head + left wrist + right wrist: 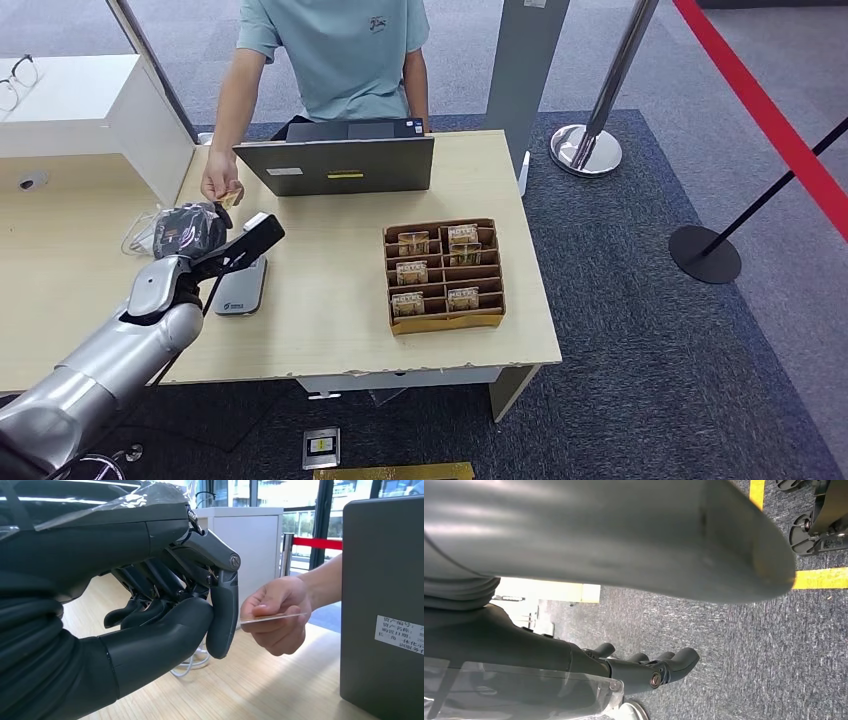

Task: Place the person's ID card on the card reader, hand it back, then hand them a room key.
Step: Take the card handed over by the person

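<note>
1. ID card [272,617]: thin, edge-on in the left wrist view, pinched in the person's hand [277,612] above the counter [330,320], near its far-left part, just left of the laptop [340,165].
2. Left hand [185,605]: raised at the card, thumb and one fingertip closing on the card's near end. Contact can't be confirmed; other fingers curled under. The person has the card, not the robot.
3. Card reader [238,292]: grey pad flat on the counter, just to the near right of the left hand, toward the near-left side.
4. Room keys: small sleeves in the compartments of a cardboard tray [445,322], right half of the counter, near the front edge.
5. Right hand [644,672]: hanging over grey carpet, fingers open, nothing in it.
6. Person in a teal shirt [335,50] stands behind the laptop at the far edge.
</note>
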Available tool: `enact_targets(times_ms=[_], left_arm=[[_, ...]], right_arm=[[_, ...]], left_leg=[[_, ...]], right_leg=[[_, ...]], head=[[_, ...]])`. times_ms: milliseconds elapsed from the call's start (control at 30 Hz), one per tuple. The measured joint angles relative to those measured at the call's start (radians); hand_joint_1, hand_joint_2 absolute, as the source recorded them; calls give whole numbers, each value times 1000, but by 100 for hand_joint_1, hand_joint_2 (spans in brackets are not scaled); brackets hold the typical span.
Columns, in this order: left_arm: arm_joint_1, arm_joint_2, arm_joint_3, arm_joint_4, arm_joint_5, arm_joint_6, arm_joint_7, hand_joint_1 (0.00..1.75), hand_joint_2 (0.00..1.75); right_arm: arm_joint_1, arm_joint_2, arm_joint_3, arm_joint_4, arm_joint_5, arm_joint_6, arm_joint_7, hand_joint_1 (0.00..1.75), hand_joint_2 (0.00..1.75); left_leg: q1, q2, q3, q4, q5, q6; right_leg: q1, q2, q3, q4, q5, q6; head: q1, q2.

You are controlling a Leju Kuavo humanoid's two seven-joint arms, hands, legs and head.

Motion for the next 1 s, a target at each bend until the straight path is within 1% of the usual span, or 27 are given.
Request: enact_targets(times_ms=[533,600,667,733,800,1000], left_arm=[[-18,-1,-1,-33,-2,-22,1,175,175],[-20,-1,-1,-36,1,-23,3,103,175],[-21,-1,-1,-39,5,-22,5,16,175],[-20,-1,-1,-41,2,-13,7,0,175],[-20,-1,-2,-41,-1,-5,16,0,175],[-18,1,-2,-37,12,-26,23,0,175]], right_arm=[[0,1,0,0,0,3,-1,0,0],[0,1,0,0,0,3,-1,0,0],[0,1,0,0,0,3,-1,0,0],[0,1,0,0,0,4,0,0,0],[0,1,0,0,0,4,0,0,0],[0,1,1,0,4,4,1,0,0]], left_leg=[[0,0,0,0,0,0],[0,0,0,0,0,0],[0,0,0,0,0,0],[0,0,0,0,0,0],[0,0,0,0,0,0],[0,0,0,0,0,0]], right_leg=[[0,0,0,0,0,0],[0,0,0,0,0,0],[0,0,0,0,0,0],[0,0,0,0,0,0],[0,0,0,0,0,0],[0,0,0,0,0,0]], head=[[0,0],[0,0],[0,0],[0,0],[0,0],[0,0]])
